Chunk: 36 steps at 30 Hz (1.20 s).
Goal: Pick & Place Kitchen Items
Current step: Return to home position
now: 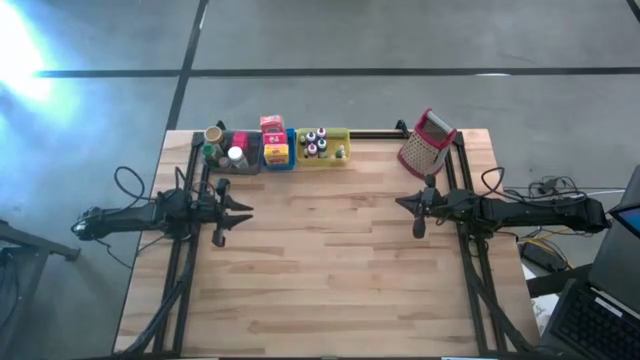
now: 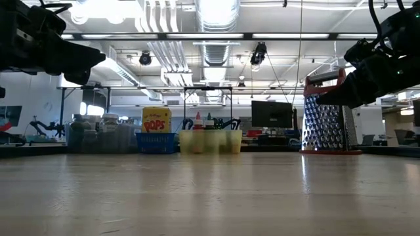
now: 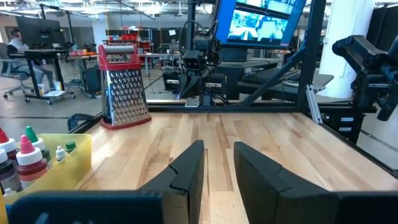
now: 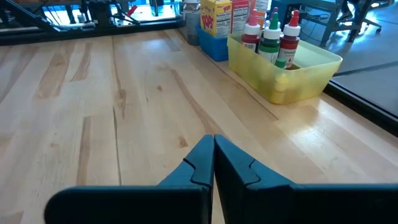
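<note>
Wood table (image 1: pixel 330 270): we see open planks across its middle.
Kitchen items (image 1: pixel 315 142): in trays (image 1: pixel 343 160) along the far edge.
Left gripper (image 3: pixel 218 145): left edge, fingers slightly parted, empty.
Right gripper (image 4: pixel 213 138): right edge, fingers together, empty.

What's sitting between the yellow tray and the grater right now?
Nothing: the high view shows only bare tabletop between the yellow tray and the grater.

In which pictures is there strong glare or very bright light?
High view: a white glare patch on the floor at the far left. Low view: the ceiling lamps burn out white, and the table shows a pale sheen. Left wrist view: the screen glows bright blue.
</note>
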Tool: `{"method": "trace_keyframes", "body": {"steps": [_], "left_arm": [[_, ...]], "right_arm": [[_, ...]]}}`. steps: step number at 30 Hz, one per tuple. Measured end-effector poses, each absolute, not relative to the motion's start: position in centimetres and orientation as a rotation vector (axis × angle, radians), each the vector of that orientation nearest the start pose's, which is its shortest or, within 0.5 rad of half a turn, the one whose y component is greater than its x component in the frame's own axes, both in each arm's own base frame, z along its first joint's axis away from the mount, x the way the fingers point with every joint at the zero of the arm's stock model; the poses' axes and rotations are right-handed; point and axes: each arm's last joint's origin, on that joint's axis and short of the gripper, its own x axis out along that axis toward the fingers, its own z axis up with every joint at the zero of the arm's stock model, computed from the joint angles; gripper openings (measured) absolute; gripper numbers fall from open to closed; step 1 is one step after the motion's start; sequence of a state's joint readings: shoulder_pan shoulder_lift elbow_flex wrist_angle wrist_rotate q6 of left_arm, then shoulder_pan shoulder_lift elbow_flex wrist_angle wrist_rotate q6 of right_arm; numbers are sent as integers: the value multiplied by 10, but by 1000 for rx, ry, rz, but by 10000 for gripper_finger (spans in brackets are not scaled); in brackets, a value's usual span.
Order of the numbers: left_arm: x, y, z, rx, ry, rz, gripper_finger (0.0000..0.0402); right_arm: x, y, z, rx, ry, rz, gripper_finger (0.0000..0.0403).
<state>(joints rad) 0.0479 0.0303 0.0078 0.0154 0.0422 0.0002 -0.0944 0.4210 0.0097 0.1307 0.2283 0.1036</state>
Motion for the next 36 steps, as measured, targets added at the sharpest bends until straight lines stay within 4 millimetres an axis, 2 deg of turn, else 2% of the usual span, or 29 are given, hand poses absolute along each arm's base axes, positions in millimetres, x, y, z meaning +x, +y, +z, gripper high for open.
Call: {"method": "trace_keyframes", "body": {"steps": [10, 16, 22, 24, 29, 36], "left_arm": [[99, 4, 165, 0, 7, 6, 94], [99, 4, 165, 0, 7, 6, 94], [99, 4, 165, 0, 5, 6, 94], [99, 4, 166, 0, 3, 6, 94], [99, 4, 166, 0, 2, 5, 94], [99, 4, 165, 0, 5, 5, 94]], "right_arm": [[119, -18, 142, 83, 265, -334, 8], [116, -19, 143, -82, 281, -353, 8], [106, -16, 157, 138, 95, -308, 8], [103, -15, 161, 138, 55, -274, 8], [97, -11, 167, 7, -7, -135, 8], [98, -11, 167, 99, -11, -130, 8]]}}
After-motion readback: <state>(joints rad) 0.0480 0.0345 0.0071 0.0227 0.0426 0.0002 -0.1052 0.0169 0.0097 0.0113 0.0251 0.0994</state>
